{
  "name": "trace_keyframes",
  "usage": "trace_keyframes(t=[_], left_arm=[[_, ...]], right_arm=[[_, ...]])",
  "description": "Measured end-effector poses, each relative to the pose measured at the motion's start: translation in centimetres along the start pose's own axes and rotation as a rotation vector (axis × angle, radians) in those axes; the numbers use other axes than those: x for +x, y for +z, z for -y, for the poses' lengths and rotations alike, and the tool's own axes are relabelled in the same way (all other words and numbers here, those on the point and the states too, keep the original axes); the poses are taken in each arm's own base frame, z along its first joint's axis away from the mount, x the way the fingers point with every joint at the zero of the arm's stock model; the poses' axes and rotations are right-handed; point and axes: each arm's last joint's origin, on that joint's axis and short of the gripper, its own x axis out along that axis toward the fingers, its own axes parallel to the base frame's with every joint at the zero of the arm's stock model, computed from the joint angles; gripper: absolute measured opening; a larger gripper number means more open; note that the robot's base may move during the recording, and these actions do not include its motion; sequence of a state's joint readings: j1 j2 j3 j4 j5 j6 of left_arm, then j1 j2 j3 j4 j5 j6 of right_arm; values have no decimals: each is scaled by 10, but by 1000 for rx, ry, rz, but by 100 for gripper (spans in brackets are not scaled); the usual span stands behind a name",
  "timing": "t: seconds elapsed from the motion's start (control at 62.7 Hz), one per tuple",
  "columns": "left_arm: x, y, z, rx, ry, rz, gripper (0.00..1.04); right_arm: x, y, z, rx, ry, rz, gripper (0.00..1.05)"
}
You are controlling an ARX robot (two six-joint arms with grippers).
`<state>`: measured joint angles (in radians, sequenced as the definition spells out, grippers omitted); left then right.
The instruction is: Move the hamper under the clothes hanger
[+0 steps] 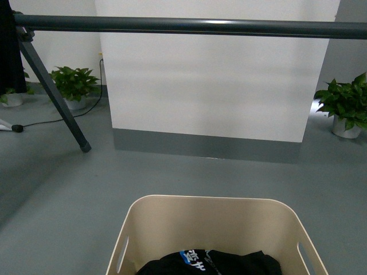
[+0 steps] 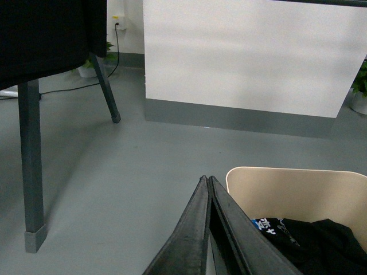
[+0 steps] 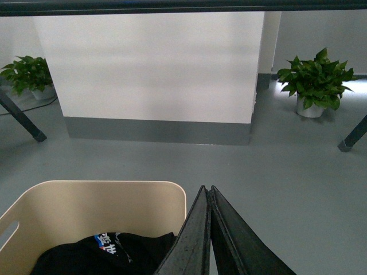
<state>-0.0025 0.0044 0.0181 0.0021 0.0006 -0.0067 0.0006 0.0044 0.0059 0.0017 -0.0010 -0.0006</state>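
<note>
We see the hamper (image 1: 172, 220) on the grey floor (image 1: 69, 189) at six o'clock in the front view, right in front of us, with a black garment (image 1: 229, 264) printed in blue and white lying inside; the clothes hanger (image 1: 189, 26) runs its bar across twelve o'clock, one slanted leg coming down to the floor at about nine o'clock; the hamper looks to sit nearer to us than the bar, so we judge it is not yet under it.

Our left hand (image 2: 207, 179) has its fingers pressed together with nothing between them, just beside the hamper's near left corner; our right hand (image 3: 206, 188) is the same, fingers closed and empty, just beside the right corner; whether either touches the wall we cannot tell.

The risks, as we judge them, come from pushing rather than holding; closed fingers on smooth plastic can slide off the rounded corners; if one hand presses harder than the other, the hamper may turn and drift toward the leg at nine o'clock; a push high on the wall could tip it and spill the garment; driven too far, it could run past the bar toward the white wall (image 1: 218, 80); the potted plants (image 1: 73, 85) stand well apart and seem safe.
</note>
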Motion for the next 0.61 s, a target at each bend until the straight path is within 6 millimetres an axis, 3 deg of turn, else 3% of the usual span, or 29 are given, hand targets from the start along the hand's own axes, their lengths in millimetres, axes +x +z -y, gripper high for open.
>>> trace_keyframes(t=[0.606], left_arm=[[0,0,0,1,0,0,99]], right_arm=[[0,0,0,1,0,0,97]])
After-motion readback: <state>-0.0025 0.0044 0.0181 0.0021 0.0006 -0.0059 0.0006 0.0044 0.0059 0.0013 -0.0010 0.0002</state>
